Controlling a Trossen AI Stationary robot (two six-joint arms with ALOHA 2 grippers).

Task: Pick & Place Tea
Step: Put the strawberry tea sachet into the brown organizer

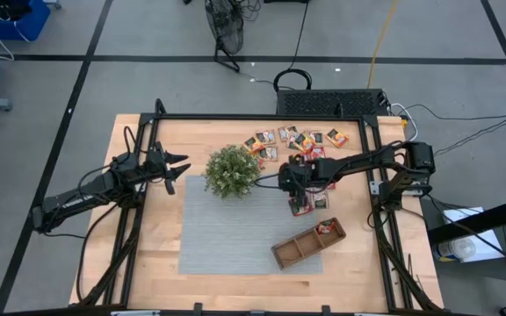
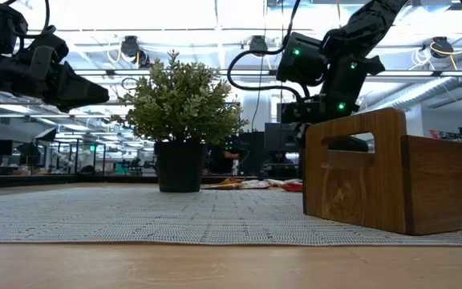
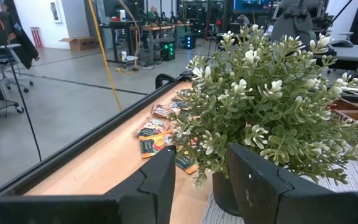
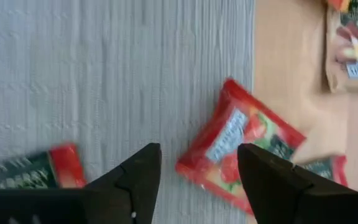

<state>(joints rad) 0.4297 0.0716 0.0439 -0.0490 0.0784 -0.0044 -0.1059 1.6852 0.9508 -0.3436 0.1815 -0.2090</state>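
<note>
Several tea sachets (image 1: pixel 292 140) lie scattered on the wooden table at the far right. One red sachet (image 4: pixel 238 152) lies flat across the edge of the grey mat (image 4: pixel 117 74). My right gripper (image 4: pixel 197 165) hovers open just above it, pointing steeply down, its fingers clear of the sachet. Another red and dark sachet (image 4: pixel 36 171) lies on the mat beside it. One red sachet (image 1: pixel 326 227) sits in an end compartment of the brown tray (image 1: pixel 297 250). My left gripper (image 1: pixel 176 167) waits open and level, left of the plant (image 1: pixel 232 171).
The potted plant stands on the mat's far edge, between the two arms. The tray lies at the mat's near right corner, and in the low view its handle wall (image 2: pixel 355 172) hides my right fingertips. A black frame (image 1: pixel 262 117) rims the table.
</note>
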